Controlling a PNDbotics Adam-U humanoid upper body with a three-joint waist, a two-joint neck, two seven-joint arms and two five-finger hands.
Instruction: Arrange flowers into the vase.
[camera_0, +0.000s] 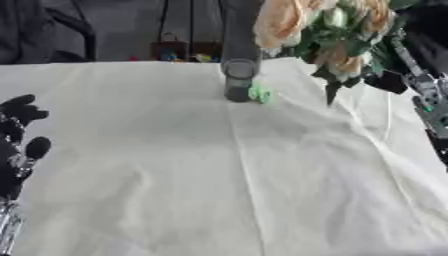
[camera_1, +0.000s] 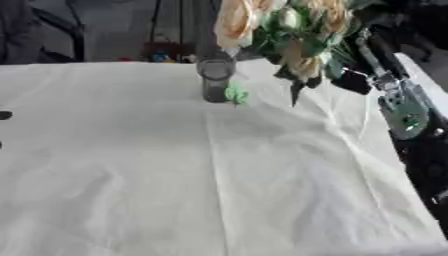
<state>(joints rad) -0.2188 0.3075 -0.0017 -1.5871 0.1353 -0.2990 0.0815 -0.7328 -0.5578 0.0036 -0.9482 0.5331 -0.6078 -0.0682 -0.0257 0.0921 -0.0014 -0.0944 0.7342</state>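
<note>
Peach bouquet (camera_0: 324, 27) held up by my right hand (camera_0: 404, 75), just right of vase (camera_0: 238, 80); fingers' state can't tell. Blooms prob soft, fragile — grip stems. Left hand (camera_0: 19, 135) idle, fingers relaxed.

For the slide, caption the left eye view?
Right arm holds up bouquet right of vase; left hand idle.

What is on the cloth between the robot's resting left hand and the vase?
Nothing: only bare white tablecloth lies between the left hand and the vase, as the left eye view shows.
</note>
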